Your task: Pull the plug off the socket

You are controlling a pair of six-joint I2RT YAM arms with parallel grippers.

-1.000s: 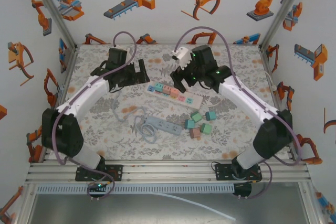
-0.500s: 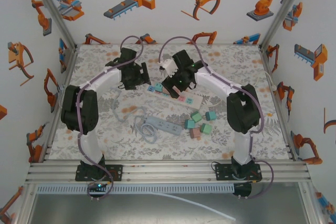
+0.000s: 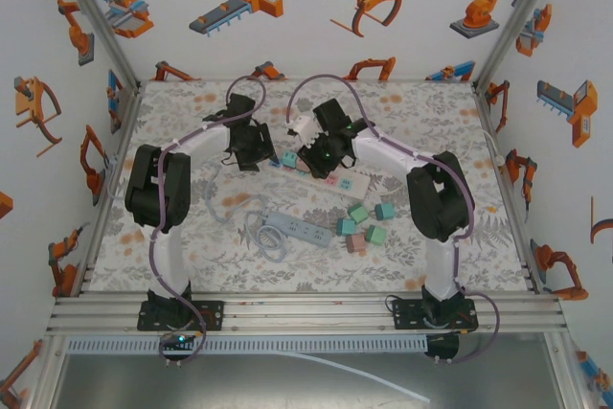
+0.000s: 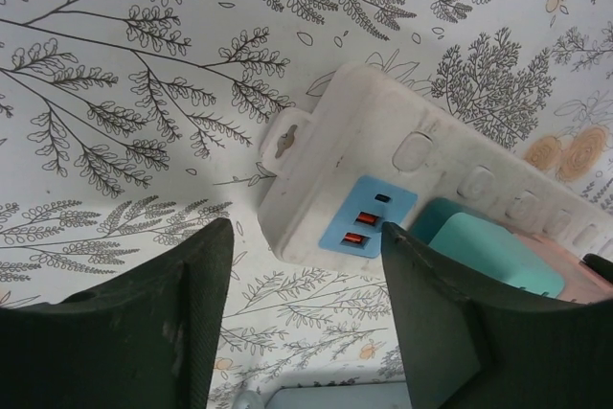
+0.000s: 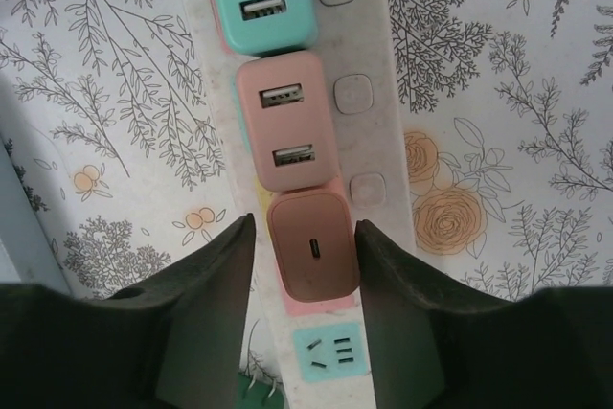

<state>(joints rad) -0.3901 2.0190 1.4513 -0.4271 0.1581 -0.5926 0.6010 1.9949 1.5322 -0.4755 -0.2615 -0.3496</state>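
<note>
Toward the left of the fern-printed tabletop [image 3: 172, 122], left gripper [image 4: 306, 304] with jaws spread wide and clasping nothing, poised above the blunt end of the long white plastic power strip [image 4: 345, 141]. Under that gap, a blue socket label [image 4: 369, 217] with two orange slots, free of any plug. Just beyond it along the strip, a square teal plug [image 4: 484, 248] seated in its socket. Next in the row, touching the teal one, a pale pink plug with two USB ports [image 5: 285, 122], also seated. Next again, a dusty-pink plug with a single slot [image 5: 314, 248], still pushed into the strip and sitting between the fingers of the right gripper [image 5: 305, 261]. Jaws there parted and astride that plug: one finger right at its edge, the other with a thin sliver of gap, so not clamped. Nearer the arm bases, a blue-grey power strip [image 3: 302, 230] lying apart with its grey cable coiled [image 3: 261, 234] at its left end. Just right of it, a small cluster of loose teal and pink plugs [image 3: 362, 227] on the tabletop.
</note>
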